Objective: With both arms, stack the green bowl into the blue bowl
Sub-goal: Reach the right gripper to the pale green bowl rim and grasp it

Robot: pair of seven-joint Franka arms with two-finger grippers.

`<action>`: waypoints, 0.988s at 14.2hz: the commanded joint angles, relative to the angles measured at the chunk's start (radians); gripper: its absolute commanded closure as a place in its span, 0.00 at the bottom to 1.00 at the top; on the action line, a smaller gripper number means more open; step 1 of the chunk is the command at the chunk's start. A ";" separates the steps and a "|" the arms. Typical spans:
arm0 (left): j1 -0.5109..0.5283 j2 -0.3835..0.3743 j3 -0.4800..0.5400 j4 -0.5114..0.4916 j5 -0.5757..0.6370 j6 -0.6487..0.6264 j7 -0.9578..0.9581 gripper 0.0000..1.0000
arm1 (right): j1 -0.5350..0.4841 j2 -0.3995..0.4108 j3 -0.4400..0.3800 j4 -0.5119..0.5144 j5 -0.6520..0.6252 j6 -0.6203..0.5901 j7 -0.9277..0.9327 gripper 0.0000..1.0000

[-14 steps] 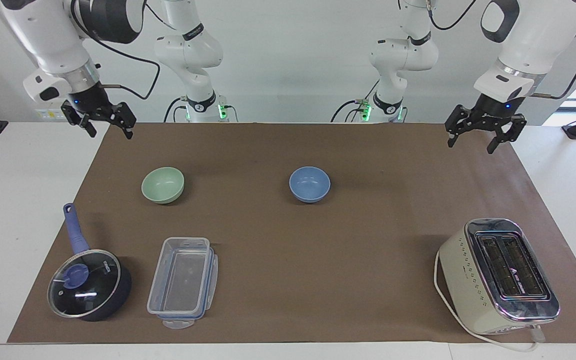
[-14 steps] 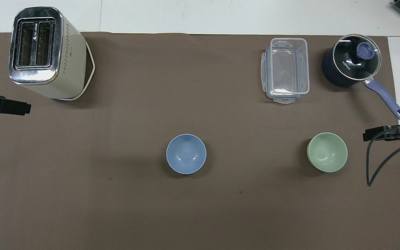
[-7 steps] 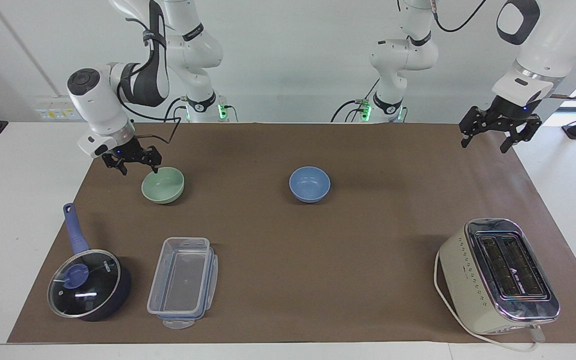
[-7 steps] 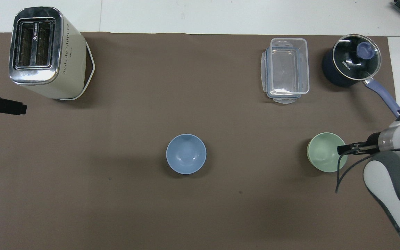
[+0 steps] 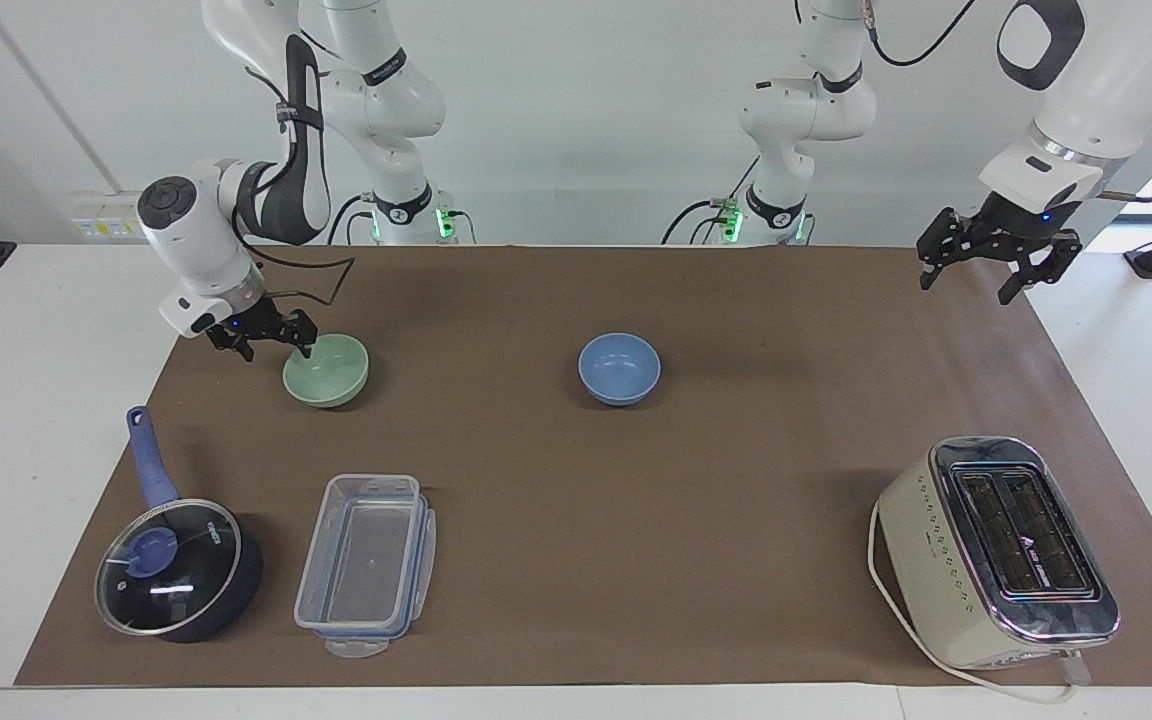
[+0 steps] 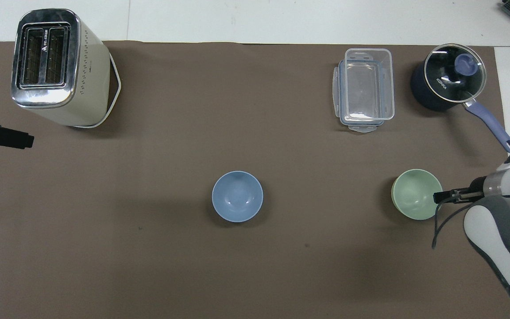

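The pale green bowl [image 5: 328,372] [image 6: 415,200] stands upright on the brown mat toward the right arm's end. My right gripper [image 5: 275,344] [image 6: 442,195] is low at the bowl's rim and open. One fingertip [image 5: 305,348] is over the rim's inner edge and the other is outside the bowl. The light blue bowl [image 5: 619,369] [image 6: 237,196] sits empty near the mat's middle, level with the green one. My left gripper [image 5: 976,268] [image 6: 13,139] hangs open and empty, raised over the mat's edge at the left arm's end.
A cream toaster [image 5: 996,550] [image 6: 56,66] stands farthest from the robots at the left arm's end. A clear plastic container [image 5: 366,560] [image 6: 365,88] and a dark lidded saucepan [image 5: 176,570] [image 6: 447,79] stand farther out than the green bowl.
My right gripper came down from high beside the mat to the green bowl's rim, then edged slightly outward. The left gripper shifted a little toward its end. Neither bowl moved.
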 commanded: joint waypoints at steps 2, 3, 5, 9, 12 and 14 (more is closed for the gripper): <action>0.022 -0.022 -0.011 -0.007 0.016 -0.047 0.023 0.00 | -0.011 0.007 0.007 -0.011 0.041 0.026 0.002 0.36; 0.022 -0.033 -0.011 -0.019 0.016 -0.047 0.023 0.00 | -0.007 0.013 0.008 -0.010 0.053 0.029 0.002 0.58; 0.022 -0.039 -0.011 -0.030 0.016 -0.037 0.021 0.00 | -0.007 0.013 0.008 -0.010 0.059 0.036 0.007 1.00; 0.020 -0.031 -0.011 -0.021 0.016 -0.033 0.020 0.00 | 0.001 0.035 0.007 0.025 0.067 0.032 0.039 1.00; 0.020 -0.032 -0.011 -0.021 0.016 -0.030 0.020 0.00 | -0.008 0.041 0.008 0.140 0.065 -0.096 0.003 1.00; 0.020 -0.032 -0.011 -0.019 0.016 -0.029 0.020 0.00 | 0.001 0.026 0.011 0.231 0.065 -0.225 -0.005 1.00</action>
